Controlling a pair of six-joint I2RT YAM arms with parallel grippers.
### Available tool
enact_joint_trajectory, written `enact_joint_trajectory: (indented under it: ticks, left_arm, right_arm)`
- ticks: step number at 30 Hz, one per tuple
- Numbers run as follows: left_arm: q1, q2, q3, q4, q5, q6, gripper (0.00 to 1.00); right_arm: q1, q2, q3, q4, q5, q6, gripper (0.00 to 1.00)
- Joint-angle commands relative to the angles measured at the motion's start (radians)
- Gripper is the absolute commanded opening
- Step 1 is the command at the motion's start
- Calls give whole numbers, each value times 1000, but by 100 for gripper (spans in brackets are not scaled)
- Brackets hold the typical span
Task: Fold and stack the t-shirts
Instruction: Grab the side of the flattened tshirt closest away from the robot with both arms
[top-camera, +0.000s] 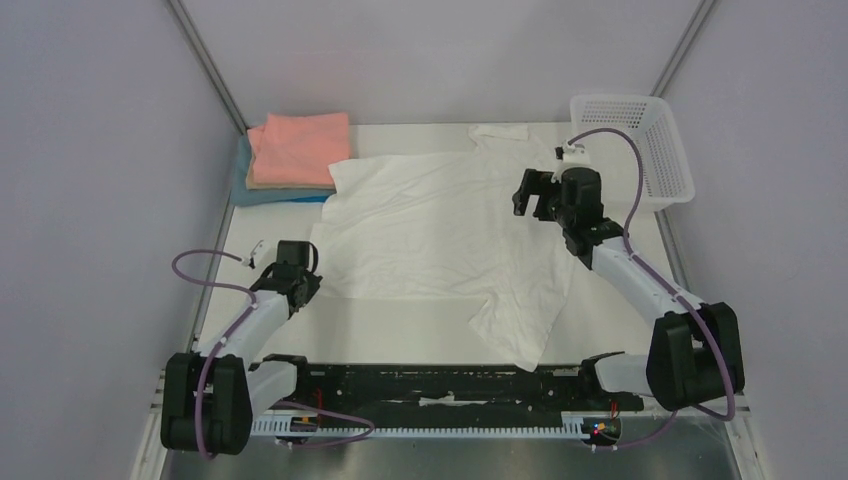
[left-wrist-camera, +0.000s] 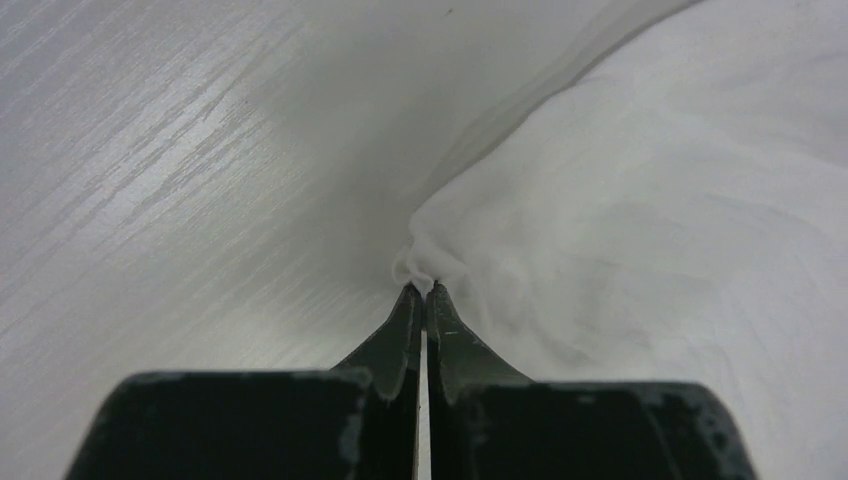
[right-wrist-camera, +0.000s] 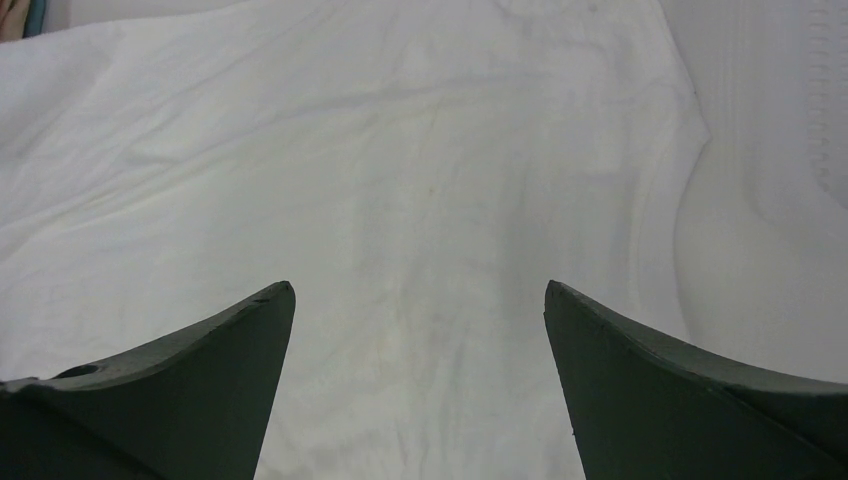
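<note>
**HIDDEN / CROPPED / UNCLEAR**

Left wrist view: left gripper (left-wrist-camera: 421, 295) body is cropped at the bottom edge. The bit of white shirt (left-wrist-camera: 650, 200) pinched between its closed fingers is visible at their tips. The shirt runs off the top and right edges.

Right wrist view: right gripper (right-wrist-camera: 420, 290) fingers are cropped at the bottom, with only the spread tips visible. The white shirt overruns the left and bottom edges. The basket (right-wrist-camera: 832, 100) is a blurred pale lattice at the right edge.

Top view: salmon-pink shirt (top-camera: 300, 145) covers most of tan shirt (top-camera: 285, 186) and blue shirt (top-camera: 262, 196), so only thin edge strips show and fold count can't be told. The white shirt's near-left corner is hidden under the left gripper.
</note>
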Motion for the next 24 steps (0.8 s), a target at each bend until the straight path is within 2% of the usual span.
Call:
enact_joint_trajectory:
  ticks: [1, 6, 10, 13, 17, 19, 24]
  left_arm:
    - [6, -117, -14, 1, 38, 41, 2]
    - [6, -204, -15, 5, 49, 58, 2]
    - [5, -187, -8, 31, 88, 60, 2]
    - [4, -155, 6, 54, 128, 58, 2]
    - [5, -152, 12, 16, 99, 48, 2]
    - [5, -151, 18, -11, 89, 38, 2]
    - [5, -144, 22, -31, 84, 19, 2]
  right_arm:
    - [96, -94, -52, -86, 90, -87, 98]
    - [208, -216, -149, -114, 152, -117, 98]
    - [267, -271, -201, -146, 144, -105, 98]
    - [392, -241, -168, -332, 134, -134, 96]
    - [519, -246, -177, -545, 42, -194, 94]
    - [585, -247, -177, -644, 62, -194, 93]
    - [697, -231, -199, -739, 63, -129, 88]
